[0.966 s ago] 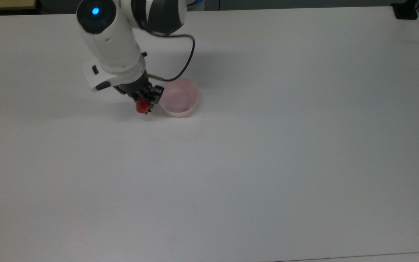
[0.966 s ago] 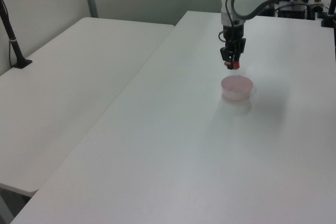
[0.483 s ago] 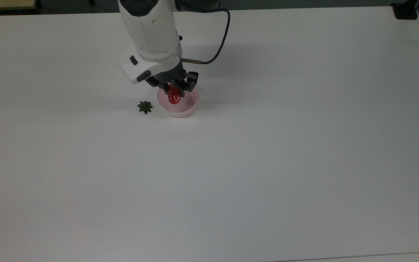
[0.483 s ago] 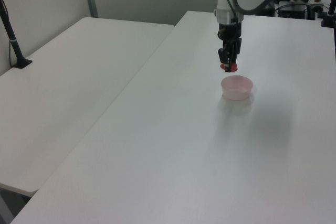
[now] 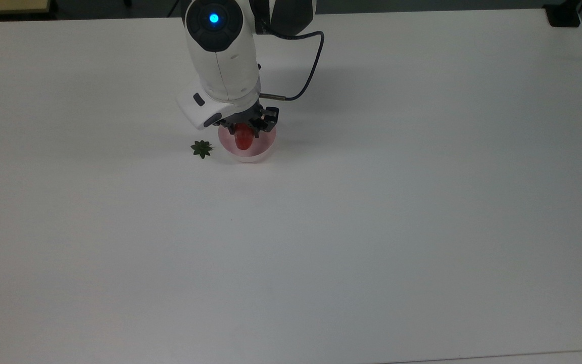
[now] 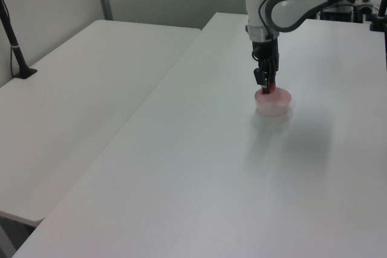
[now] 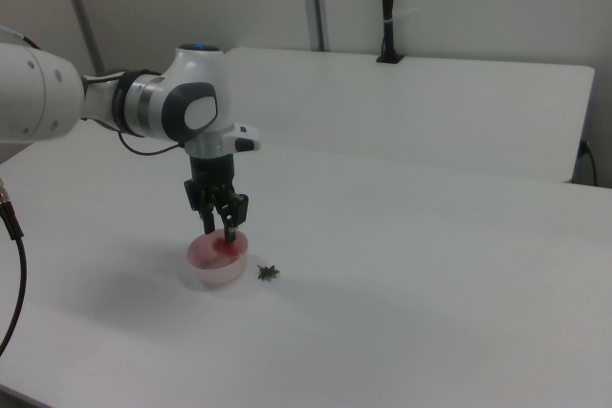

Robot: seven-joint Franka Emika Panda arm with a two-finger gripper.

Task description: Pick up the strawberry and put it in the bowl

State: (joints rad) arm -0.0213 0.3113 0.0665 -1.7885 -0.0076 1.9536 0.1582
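Red strawberry (image 5: 243, 139) half-hidden inside bowl (image 5: 263, 150)

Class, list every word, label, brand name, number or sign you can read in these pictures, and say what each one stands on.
None: no readable text stands on the arm, the gripper, the bowl, the strawberry, the green leaf cap or the table.

The gripper (image 5: 244, 132) descended, lowering the strawberry (image 5: 242, 139) from above the bowl (image 5: 265, 150) into it.
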